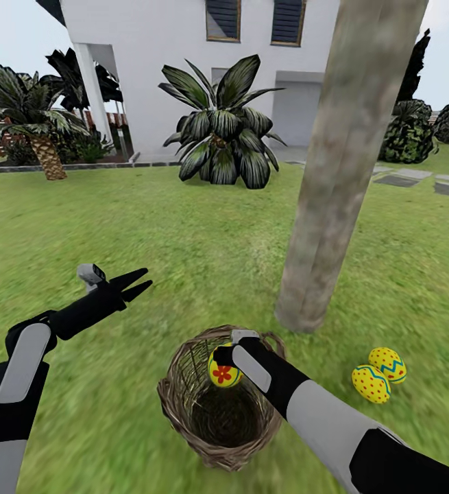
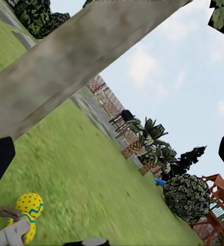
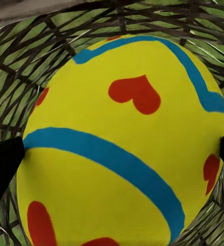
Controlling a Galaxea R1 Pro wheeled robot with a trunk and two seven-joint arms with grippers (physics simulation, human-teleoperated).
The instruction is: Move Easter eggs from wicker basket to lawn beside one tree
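My right gripper (image 1: pixel 225 362) is shut on a yellow Easter egg (image 1: pixel 225 372) with a red flower, held at rim height over the wicker basket (image 1: pixel 183 405). Up close, the egg (image 3: pixel 122 148) shows red hearts and blue bands, with black fingertips (image 3: pixel 3 164) at either side and basket weave (image 3: pixel 19 56) behind it. Two more eggs (image 1: pixel 387 363) (image 1: pixel 371 383) lie on the lawn (image 1: pixel 149 226) just right of the tree trunk's (image 1: pixel 341 171) base. The left gripper (image 1: pixel 138 285) hovers open over grass, left of the basket. In the left wrist view, a dotted egg (image 2: pixel 29 205) lies below the trunk (image 2: pixel 76 61).
A broad-leaved palm (image 1: pixel 224 130) stands behind the tree before the white house (image 1: pixel 155 62). A short palm (image 1: pixel 35 123) grows at the far left by a border edge. Paving slabs (image 1: pixel 416 178) and dark bushes (image 1: pixel 409 134) are at the right. Open grass spreads left and ahead.
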